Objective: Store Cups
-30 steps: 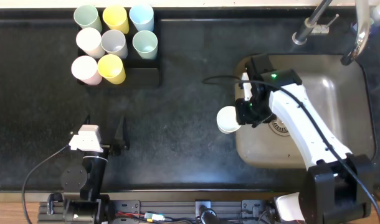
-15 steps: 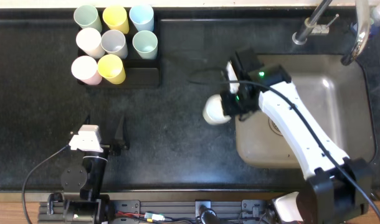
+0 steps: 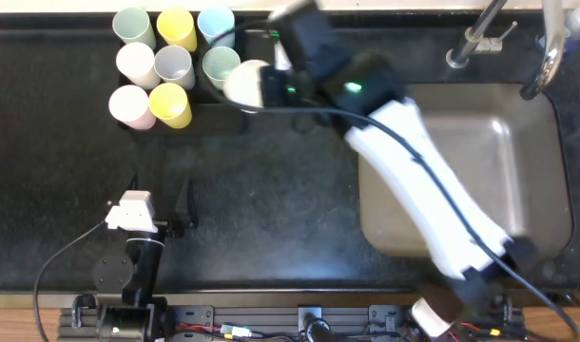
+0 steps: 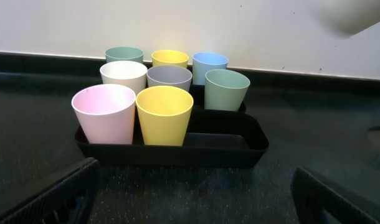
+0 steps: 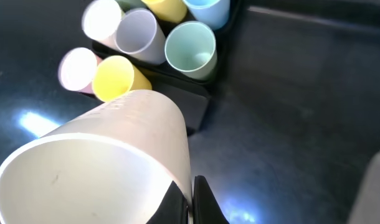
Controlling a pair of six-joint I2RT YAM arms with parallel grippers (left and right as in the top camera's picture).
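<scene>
Right gripper [image 3: 269, 84]: clenched on the wall of a white cup [image 5: 109, 155], held tilted in the air close to the tray.
Tray [image 4: 177, 152]: black, on the counter [image 3: 271, 209]; eight cups stand upright in it, with a free corner beside the front yellow cup [image 4: 164, 114].
Left gripper [image 4: 196, 208]: released, fingers spread, facing the tray from well apart.

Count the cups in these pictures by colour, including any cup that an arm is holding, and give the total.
Green cups: 2
Yellow cups: 2
White cups: 2, one in the tray, one held by the right gripper
Blue cup: 1
Grey cup: 1
Pink cup: 1
Total: 9
</scene>
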